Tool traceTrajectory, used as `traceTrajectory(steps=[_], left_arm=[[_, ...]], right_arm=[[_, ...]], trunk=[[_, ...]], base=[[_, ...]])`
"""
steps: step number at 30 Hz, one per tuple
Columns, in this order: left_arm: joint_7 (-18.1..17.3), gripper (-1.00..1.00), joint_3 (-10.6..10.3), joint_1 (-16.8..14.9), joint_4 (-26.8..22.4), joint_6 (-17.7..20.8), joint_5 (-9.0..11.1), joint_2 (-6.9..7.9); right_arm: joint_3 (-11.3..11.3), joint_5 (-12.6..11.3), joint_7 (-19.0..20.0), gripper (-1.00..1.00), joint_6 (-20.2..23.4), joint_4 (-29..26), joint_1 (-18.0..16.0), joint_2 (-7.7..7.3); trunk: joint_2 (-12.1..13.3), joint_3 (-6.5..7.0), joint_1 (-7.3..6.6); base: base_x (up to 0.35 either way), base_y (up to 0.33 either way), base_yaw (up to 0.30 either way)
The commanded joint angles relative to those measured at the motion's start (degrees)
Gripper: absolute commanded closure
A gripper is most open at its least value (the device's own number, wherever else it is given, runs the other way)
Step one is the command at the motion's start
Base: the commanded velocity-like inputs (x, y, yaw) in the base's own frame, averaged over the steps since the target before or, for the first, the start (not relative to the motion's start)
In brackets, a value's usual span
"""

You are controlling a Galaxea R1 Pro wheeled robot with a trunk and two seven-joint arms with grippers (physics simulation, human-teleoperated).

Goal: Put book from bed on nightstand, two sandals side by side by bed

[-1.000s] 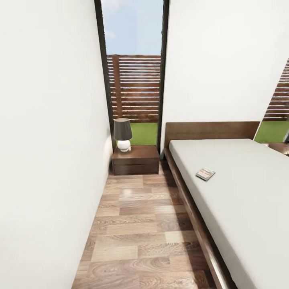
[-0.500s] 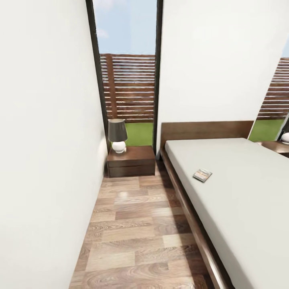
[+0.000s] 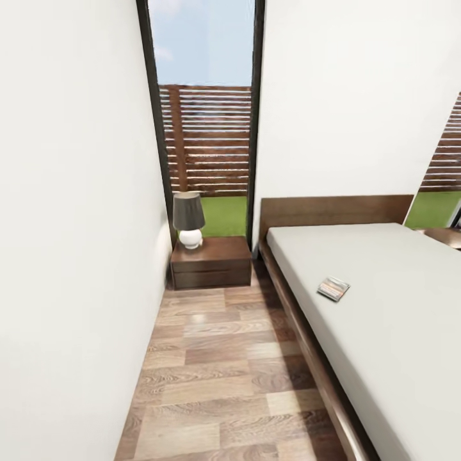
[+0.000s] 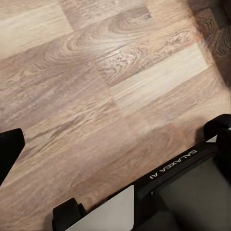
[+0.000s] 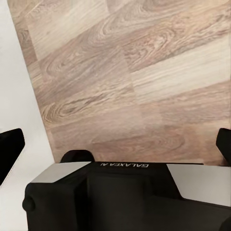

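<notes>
Both arms' jaws stand wide apart, empty, over the wood floor [image 4: 96,86]; robot base [image 5: 125,192] reads "GALAXEA AI".

Wood-plank floor [image 4: 96,86] above the robot's black base [image 4: 183,192].

Book [image 3: 333,289] on bed [image 3: 384,307], nightstand [image 3: 211,261] left.

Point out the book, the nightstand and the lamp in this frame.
book [image 3: 333,289], head view, middle of its cover.
nightstand [image 3: 218,250], head view, bare part of its top.
lamp [image 3: 188,212], head view, its dark shade.
</notes>
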Motion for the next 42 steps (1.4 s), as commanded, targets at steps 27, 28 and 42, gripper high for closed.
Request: traceTrajectory(steps=[27,28,42], left_arm=[[0.1,-1.0,0.1,0.0,0.0,-0.5,4.1,-0.86],[0.1,-1.0,0.1,0.0,0.0,-0.5,4.1,-0.86],[0.1,-1.0,0.1,0.0,0.0,-0.5,4.2,-0.86]], right_arm=[[-0.5,0.5,0.3,-1.0,0.1,0.0,-0.1,-0.33],[-0.5,0.5,0.3,-1.0,0.1,0.0,-0.1,-0.33],[-0.4,0.5,0.3,-1.0,0.1,0.0,-0.1,-0.33]], trunk=[[0.0,-0.06,0.03],[0.0,-0.06,0.03],[0.0,-0.06,0.03]], base=[[0.266,0.042,0.0],[0.276,0.0,0.0],[0.32,0.0,0.0]])
